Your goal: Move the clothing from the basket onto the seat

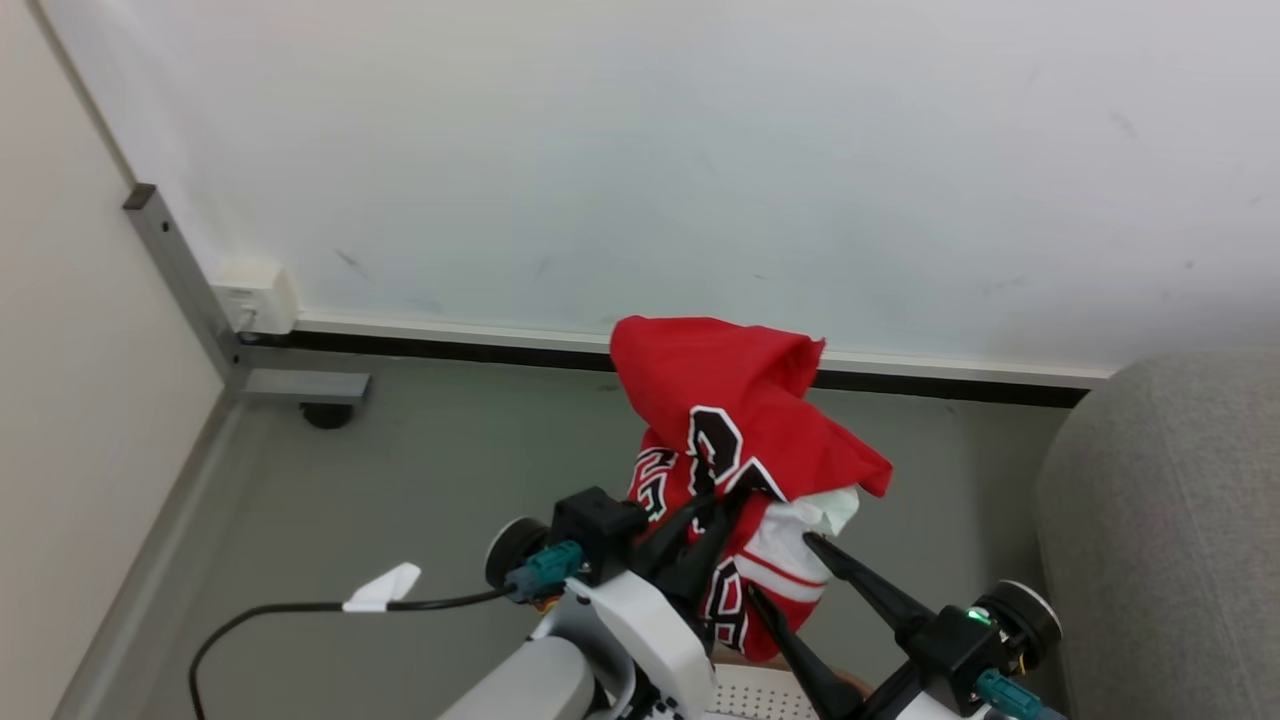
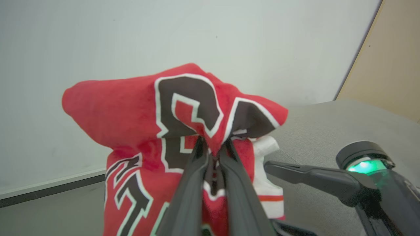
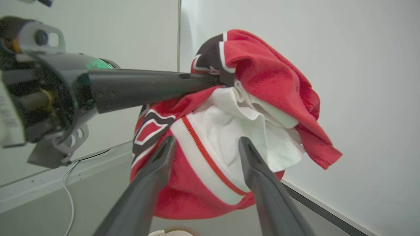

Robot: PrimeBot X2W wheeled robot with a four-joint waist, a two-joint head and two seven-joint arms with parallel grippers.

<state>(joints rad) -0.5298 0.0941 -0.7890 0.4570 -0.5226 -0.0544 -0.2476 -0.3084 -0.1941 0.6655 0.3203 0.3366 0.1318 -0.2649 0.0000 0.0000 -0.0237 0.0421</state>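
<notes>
- The left gripper [image 2: 211,144] is clenched on a fold of the red jersey [image 1: 740,400]. Its two fingers are pressed together with lettered cloth pinched between the tips.
- The jersey bunches over and past those fingertips and hangs below them, clear of any surface.
- The right gripper [image 3: 207,140] holds nothing. Its fingers are spread and point at the jersey's white striped trim, very near it; I cannot tell whether they touch it.
- The basket [image 1: 755,700] sits under both grippers, just beneath the jersey's lower edge. Only a sliver of its perforated wall is visible, so whether more clothing remains inside is hidden.
- The seat [image 1: 1160,520] lies beyond the right gripper, off to that side and well apart from the held cloth. The part in view carries no clothing.
- Progress, as I judge it: one garment is out of the basket and in the air, and none has been laid down. Carrying it across to the seat and releasing it remain.
</notes>
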